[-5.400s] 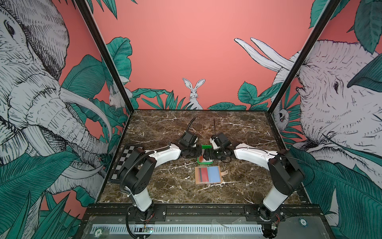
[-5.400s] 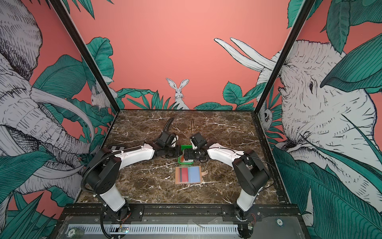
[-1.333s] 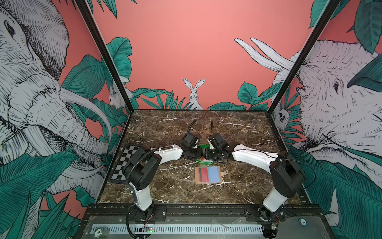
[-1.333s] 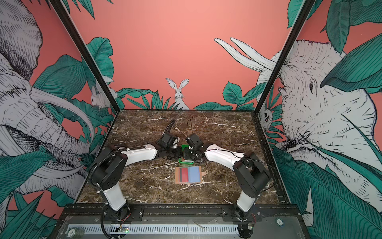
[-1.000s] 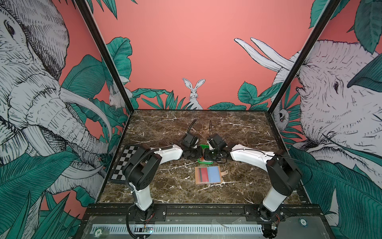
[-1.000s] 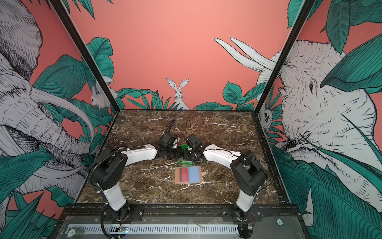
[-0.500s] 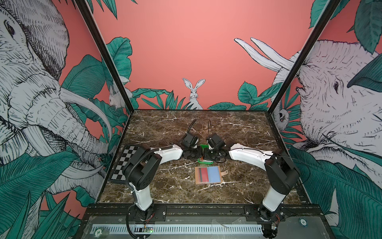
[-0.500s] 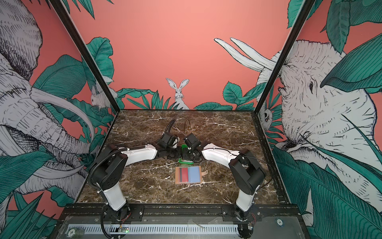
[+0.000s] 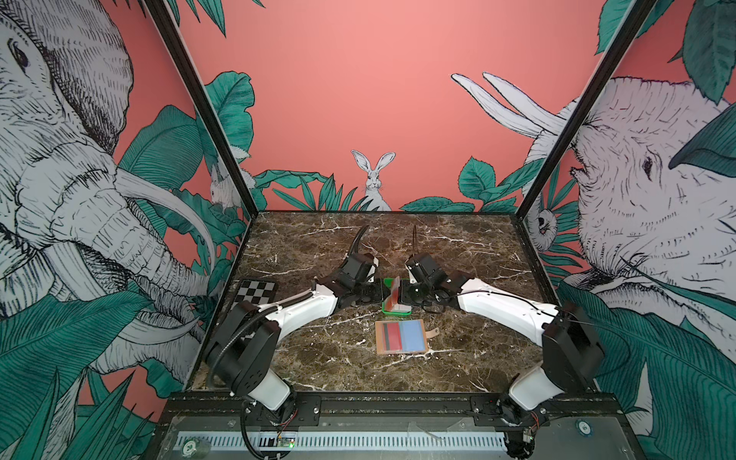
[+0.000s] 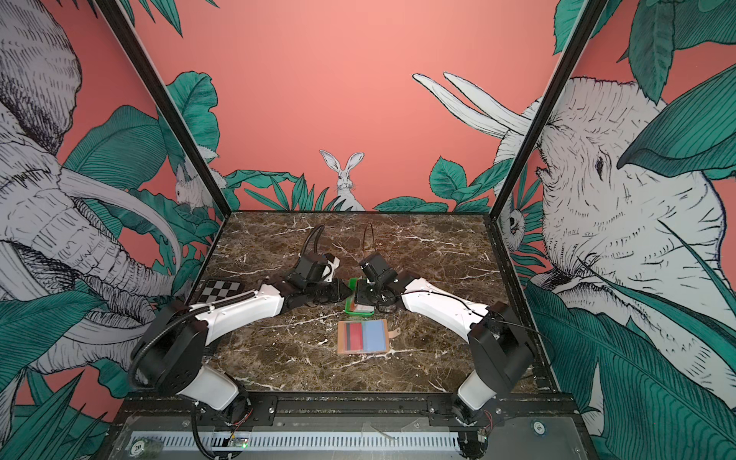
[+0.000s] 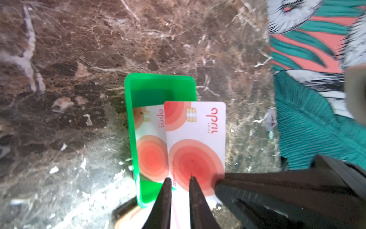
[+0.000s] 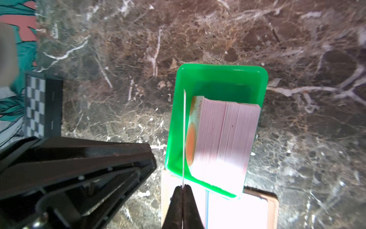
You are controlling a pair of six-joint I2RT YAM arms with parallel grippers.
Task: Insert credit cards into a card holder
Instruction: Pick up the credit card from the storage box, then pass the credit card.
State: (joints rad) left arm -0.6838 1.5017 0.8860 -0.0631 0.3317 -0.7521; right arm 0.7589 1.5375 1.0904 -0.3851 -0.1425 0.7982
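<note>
A white credit card (image 11: 196,142) with a red-orange circle stands on edge over the green tray (image 11: 158,83). My right gripper (image 12: 183,186) is shut on it; there the card (image 12: 184,128) shows as a thin line. My left gripper (image 11: 179,179) is at the card's near corner, jaws slightly parted and gripping nothing. A stack of credit cards (image 12: 223,134) fills the tray. In both top views the grippers (image 9: 378,296) (image 9: 403,298) meet over the tray. The tan card holder (image 9: 378,350) lies open just in front of it, with a red and a light blue card inside.
A black-and-white checkerboard (image 9: 257,290) lies at the table's left edge. Both white arms reach in from the front corners toward the tray (image 10: 358,312). Walls close off the marble table at the back and on both sides.
My right gripper shut on the upright card. My left gripper's jaws have parted a little from the card.
</note>
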